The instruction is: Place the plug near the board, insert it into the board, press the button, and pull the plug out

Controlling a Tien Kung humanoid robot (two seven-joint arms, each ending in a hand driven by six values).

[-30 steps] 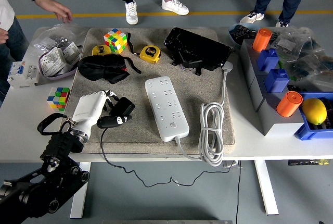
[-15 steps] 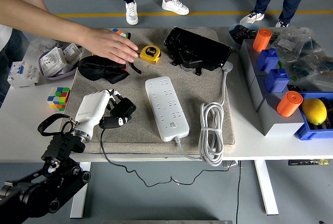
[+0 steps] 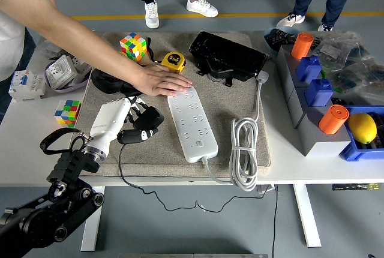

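A white power strip lies lengthwise on the beige mat, its coiled white cable to its right. My left hand, white with a black arm behind it, is shut on a black plug just left of the strip, a few centimetres from its edge. The plug's black cord trails down over the table's near edge. A person's hand reaches in from the upper left and rests flat on the strip's far end. My right arm does not appear.
At the mat's far side lie a Rubik's cube, a yellow tape measure, a black cloth and a black bag. Another cube sits left of the mat. Grey and blue bins with orange spools stand at right.
The person's arm came in from the upper left, across the mat, and its hand now lies on the strip's far end. My left hand moved the plug slightly right, toward the strip.
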